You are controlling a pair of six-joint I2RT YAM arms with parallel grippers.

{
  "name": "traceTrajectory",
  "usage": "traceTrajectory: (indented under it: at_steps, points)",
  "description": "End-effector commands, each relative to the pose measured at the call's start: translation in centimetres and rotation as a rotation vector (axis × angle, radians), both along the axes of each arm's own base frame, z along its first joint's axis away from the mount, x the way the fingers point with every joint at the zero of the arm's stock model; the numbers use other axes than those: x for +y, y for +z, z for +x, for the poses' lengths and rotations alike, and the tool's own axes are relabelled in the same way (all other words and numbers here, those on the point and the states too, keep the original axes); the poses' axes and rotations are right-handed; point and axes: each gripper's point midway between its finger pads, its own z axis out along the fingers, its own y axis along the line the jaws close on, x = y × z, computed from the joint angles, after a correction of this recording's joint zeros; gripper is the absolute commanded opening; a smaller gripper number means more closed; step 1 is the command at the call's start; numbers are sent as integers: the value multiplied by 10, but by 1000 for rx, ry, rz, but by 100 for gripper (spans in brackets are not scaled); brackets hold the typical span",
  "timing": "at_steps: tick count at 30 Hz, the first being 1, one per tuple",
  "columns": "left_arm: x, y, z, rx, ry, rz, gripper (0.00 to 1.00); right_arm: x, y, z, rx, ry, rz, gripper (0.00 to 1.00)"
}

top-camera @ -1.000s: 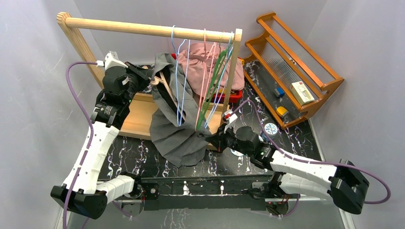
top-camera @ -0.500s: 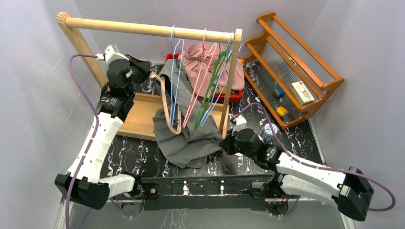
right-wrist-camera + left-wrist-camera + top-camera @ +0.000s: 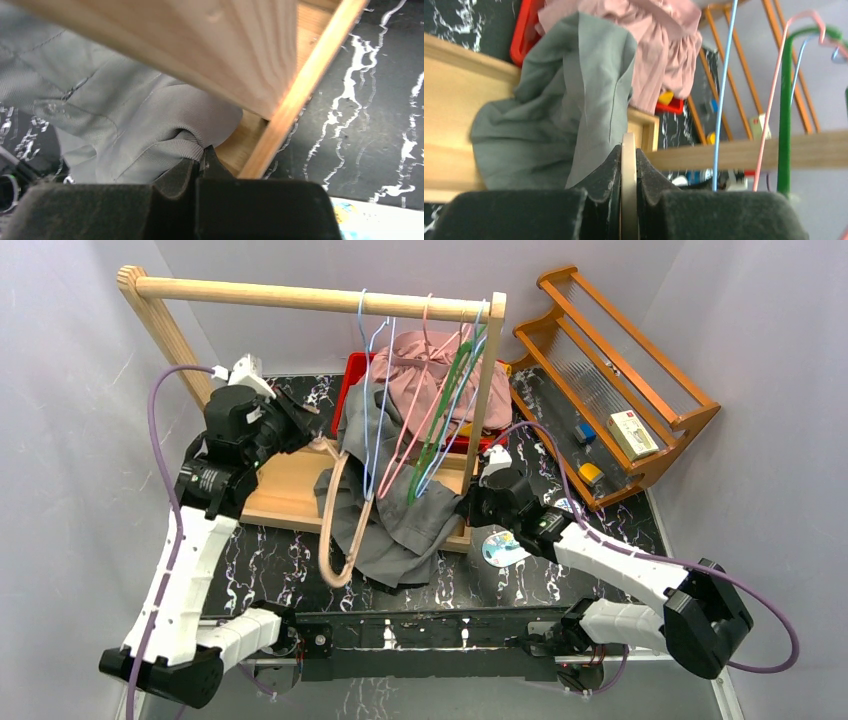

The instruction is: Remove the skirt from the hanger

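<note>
The grey skirt lies bunched over the wooden rack's base and the black table. The beige hanger curves down along the skirt's left side, and its far end hangs clear of the cloth. My left gripper is shut on the hanger's upper part; in the left wrist view the beige strip sits pinched between the jaws of my left gripper, with the skirt beyond. My right gripper is shut on the skirt's right edge beside the rack post; in the right wrist view my right gripper pinches a fold of the skirt.
The wooden rack's rail carries several coloured wire hangers. A pink garment lies in a red bin behind. The rack post stands just above my right gripper. A wooden shelf fills the right.
My left gripper drew the hanger toward the front, so most of it now hangs outside the skirt. My right gripper moved toward the rack post with the skirt's edge.
</note>
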Motion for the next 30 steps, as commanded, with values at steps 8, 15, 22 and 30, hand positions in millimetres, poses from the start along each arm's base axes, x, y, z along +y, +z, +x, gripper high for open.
traceTrajectory:
  at_steps: [8, 15, 22, 30]
  points:
    - [0, 22, -93, 207, -272, 171, 0, 1, 12, 20, -28, -19, 45, 0]
    - [35, 54, -117, 155, -134, 256, 0, 1, 12, 17, -28, 21, 21, 0]
    - [72, 107, -130, -97, 44, 305, 0, -1, 17, 18, -29, 23, -9, 0]
    - [71, 156, -122, -365, 33, 352, 0, 6, 22, 18, -29, 58, 5, 11]
